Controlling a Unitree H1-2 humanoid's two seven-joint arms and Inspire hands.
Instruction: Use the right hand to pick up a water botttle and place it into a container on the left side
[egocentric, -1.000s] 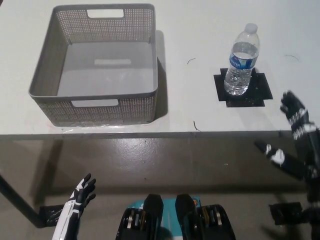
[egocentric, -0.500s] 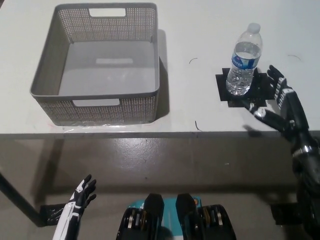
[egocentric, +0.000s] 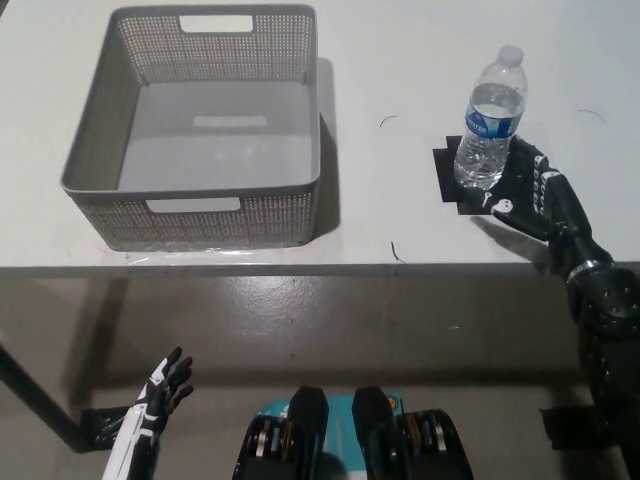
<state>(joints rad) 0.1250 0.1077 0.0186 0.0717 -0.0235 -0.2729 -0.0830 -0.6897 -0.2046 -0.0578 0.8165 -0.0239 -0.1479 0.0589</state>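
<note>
A clear water bottle (egocentric: 490, 118) with a white cap and blue label stands upright on a black square mat (egocentric: 462, 188) at the table's right. My black right hand (egocentric: 528, 187) is open just right of the bottle's base, fingers spread toward it, not closed on it. A grey perforated basket (egocentric: 92, 165) sits at the table's left with nothing inside. My white left hand (egocentric: 160, 392) rests open low at the lower left, below the table's edge.
The white table (egocentric: 380, 90) ends at a front edge running across the middle of the view, with dark floor below. A stretch of bare tabletop lies between basket and bottle.
My right hand has moved left and forward over the table, from the view's right edge to right beside the bottle's base. The bottle and basket have not moved.
</note>
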